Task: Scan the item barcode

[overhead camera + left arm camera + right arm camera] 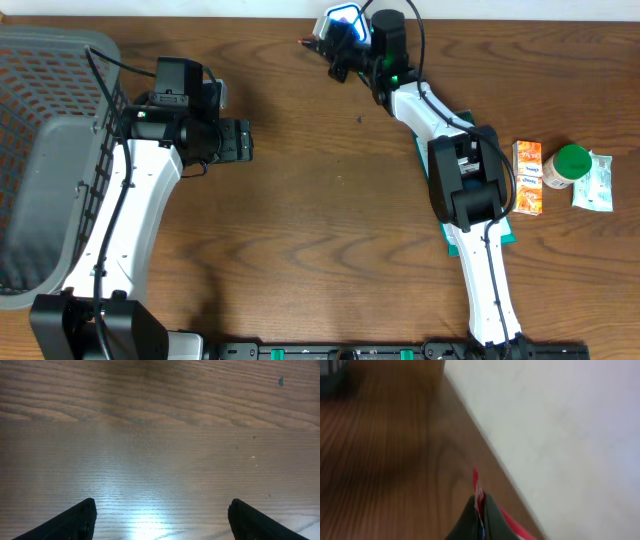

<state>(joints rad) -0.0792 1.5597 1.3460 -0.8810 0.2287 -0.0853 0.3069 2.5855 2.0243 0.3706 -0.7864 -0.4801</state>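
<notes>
My right gripper [335, 48] reaches to the table's far edge, shut on a thin flat packet [343, 19] that looks red and white. In the right wrist view the dark fingers [492, 515] of this gripper [480, 497] pinch the packet's red and white edge [476, 480], which sticks out ahead of them; the picture is blurred and no barcode shows. My left gripper [243, 140] hovers over bare wood at centre left. Its jaws [162, 505] stand wide apart with nothing between them. No scanner is visible.
A grey mesh basket [50, 60] fills the left side. At the right lie an orange carton [528, 178], a green-capped bottle [570, 165] and a white and green sachet [598, 185]. A green and white packet [510, 236] lies under the right arm.
</notes>
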